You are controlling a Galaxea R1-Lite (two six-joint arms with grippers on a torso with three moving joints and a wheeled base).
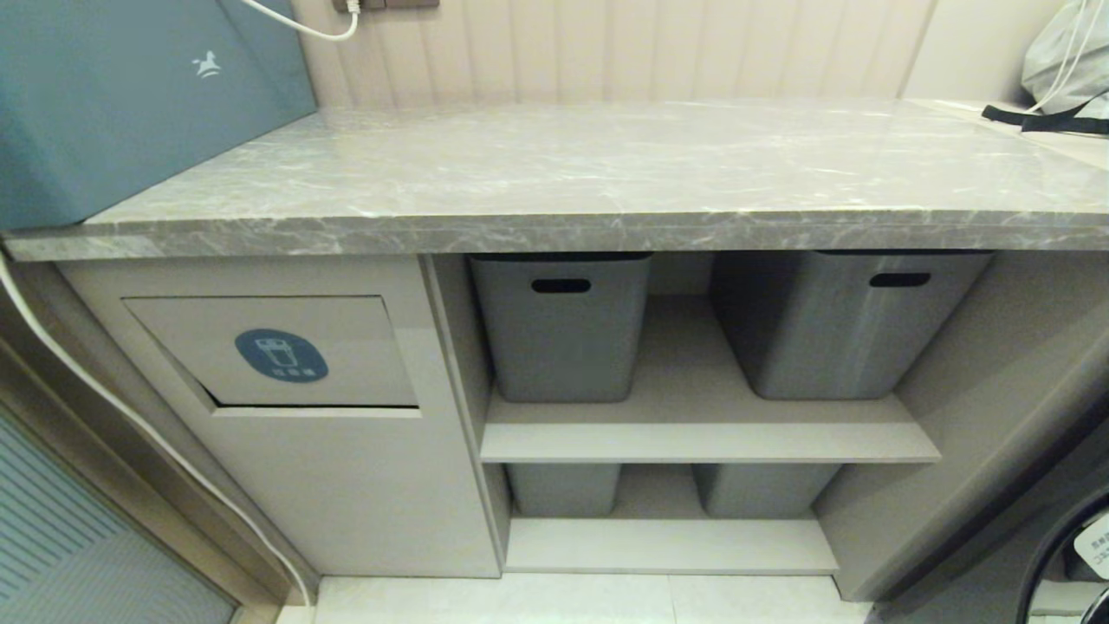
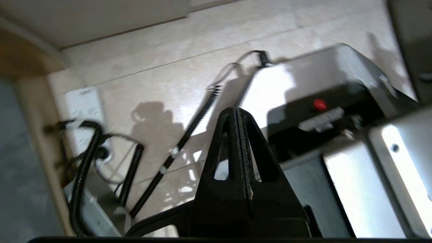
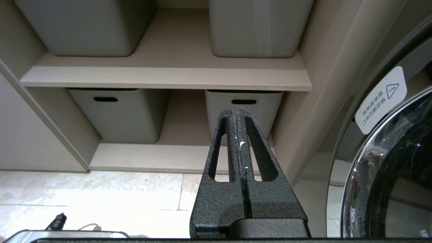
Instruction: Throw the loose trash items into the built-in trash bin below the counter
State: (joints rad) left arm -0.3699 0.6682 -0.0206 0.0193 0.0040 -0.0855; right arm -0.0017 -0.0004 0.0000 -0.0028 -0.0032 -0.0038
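Observation:
The grey marble-look counter (image 1: pixel 606 165) runs across the head view. Below its left part sits the built-in trash bin (image 1: pixel 277 351), a beige recessed flap with a blue oval sticker, closed flush. No loose trash items show in any view. Neither arm appears in the head view. My left gripper (image 2: pixel 235 111) is shut with nothing between its fingers, hanging low over the tiled floor and my own base. My right gripper (image 3: pixel 235 112) is shut and empty too, held low in front of the lower shelf.
Grey tubs (image 1: pixel 561 325) with slot handles fill two open shelves right of the bin. A teal box (image 1: pixel 121 95) stands on the counter's left end, a grey bag (image 1: pixel 1070 61) at its far right. A washing machine door (image 3: pixel 388 162) is at the right. Cables (image 2: pixel 87 158) lie on the floor.

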